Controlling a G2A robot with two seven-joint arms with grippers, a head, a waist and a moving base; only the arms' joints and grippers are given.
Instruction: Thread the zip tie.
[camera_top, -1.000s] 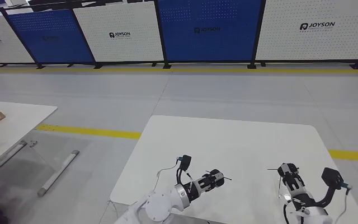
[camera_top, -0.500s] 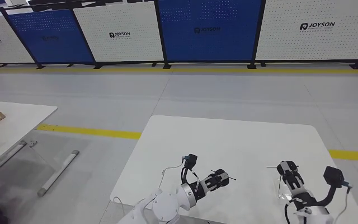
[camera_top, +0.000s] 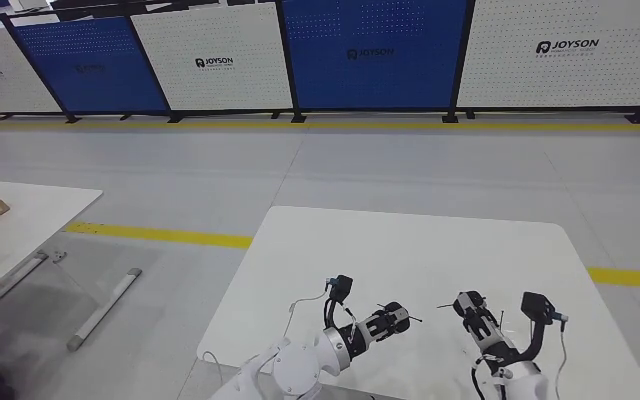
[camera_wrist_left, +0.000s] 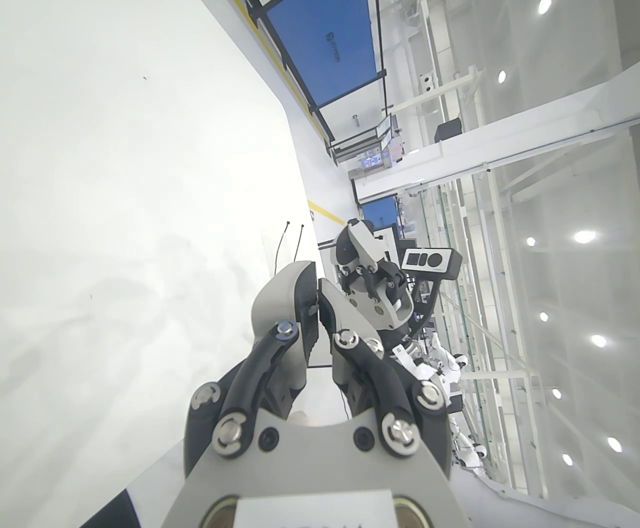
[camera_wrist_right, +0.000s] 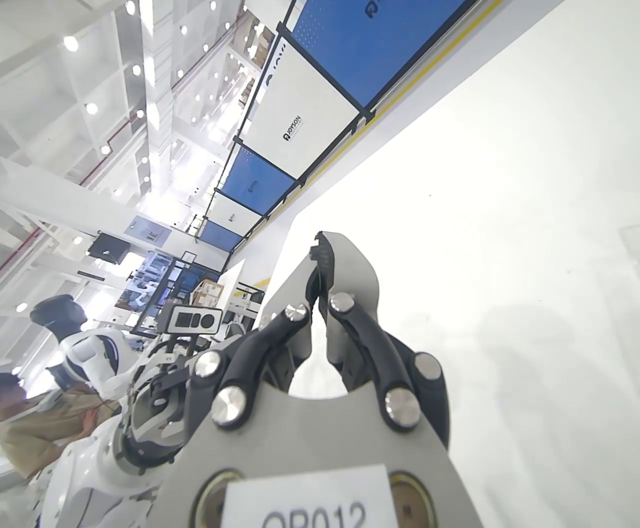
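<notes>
Alignment matters: thin black plastic zip tie (camera_top: 411, 319), pinched in clenched left gripper (camera_top: 394, 319), points to 3 o'clock; right gripper (camera_top: 466, 303) there, clamping a second black strand (camera_top: 443, 306), aims forward, fingers shut.

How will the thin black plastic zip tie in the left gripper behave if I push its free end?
Probably springy, not floppy: the thin black plastic zip tie juts from the shut left gripper unsupported, with little sag. Likely very light, so a nudge may flick it aside. Being narrow, it could swivel in the grip.
</notes>
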